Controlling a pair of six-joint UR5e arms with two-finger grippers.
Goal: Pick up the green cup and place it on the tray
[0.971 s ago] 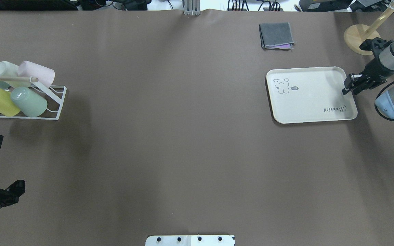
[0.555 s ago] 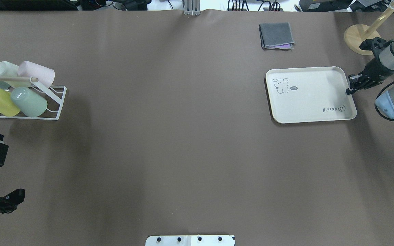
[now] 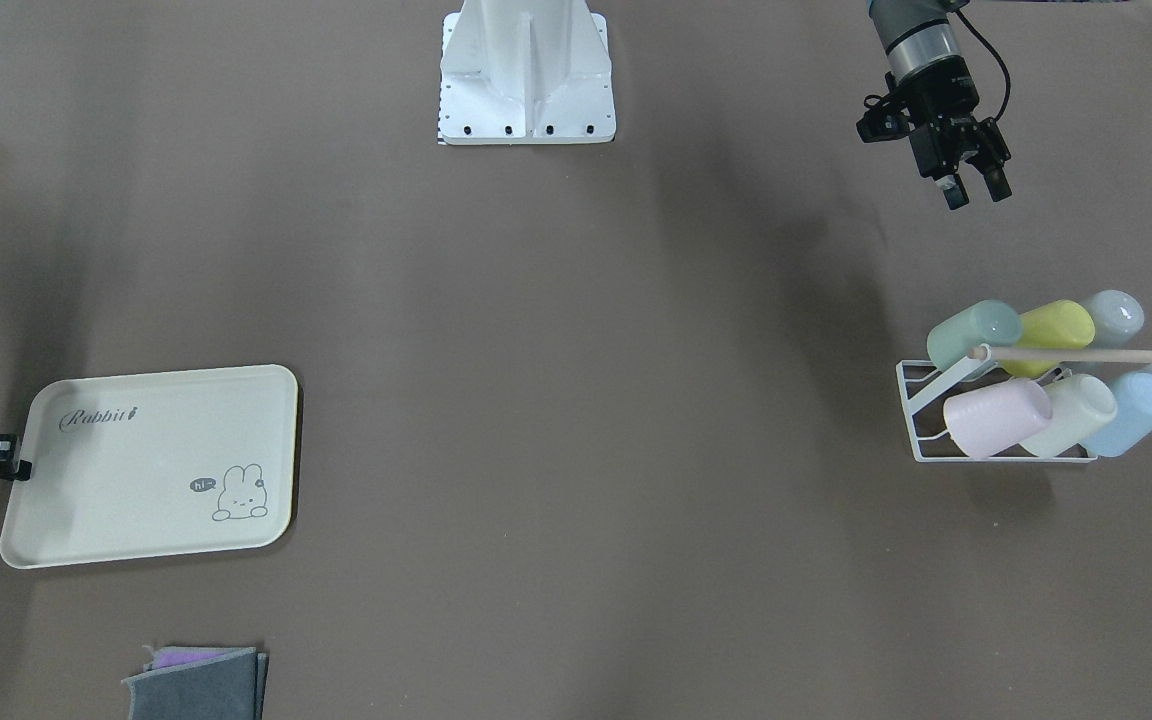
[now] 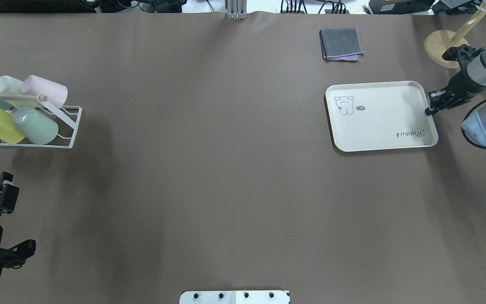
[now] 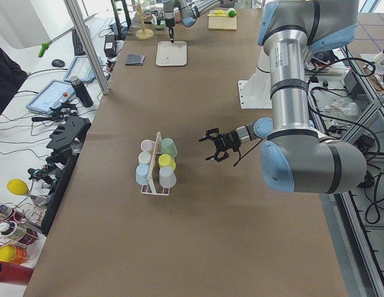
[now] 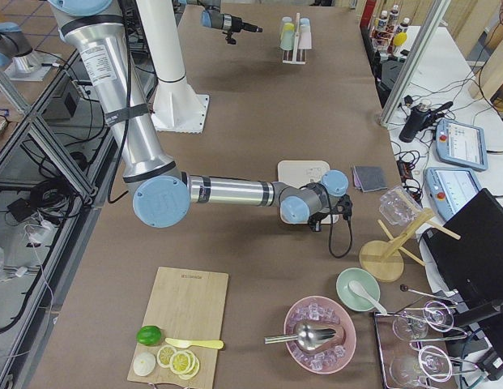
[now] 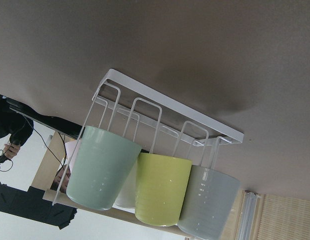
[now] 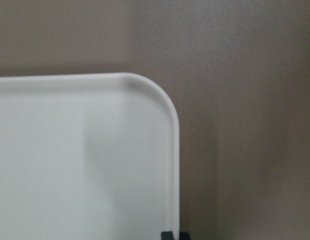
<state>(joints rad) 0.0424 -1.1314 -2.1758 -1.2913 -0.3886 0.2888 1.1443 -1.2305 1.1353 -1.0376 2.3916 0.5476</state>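
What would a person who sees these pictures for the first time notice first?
The pastel cups lying tilted in the white wire rack on the robot's left side stand out first, the green cup among them, with the open left gripper hanging nearby, clear of them. On the opposite side, the cream tray lies empty, and the right gripper is shut on its rim.

Small mint-green plastic tumbler, handleless, slightly tapered, matte: sat tilted in white wire rack at robot's-left end of bench. Mouth faced rack base, closed bottom pointed outward. Stood at end of its row, against yellow-green cup.

Cream rectangular plastic tray, rounded corners, raised rim, "Rabbit" script and bunny drawing: lay on bench at robot's-right side, well apart from tumbler. Right gripper pinched rim of short edge nearest script.
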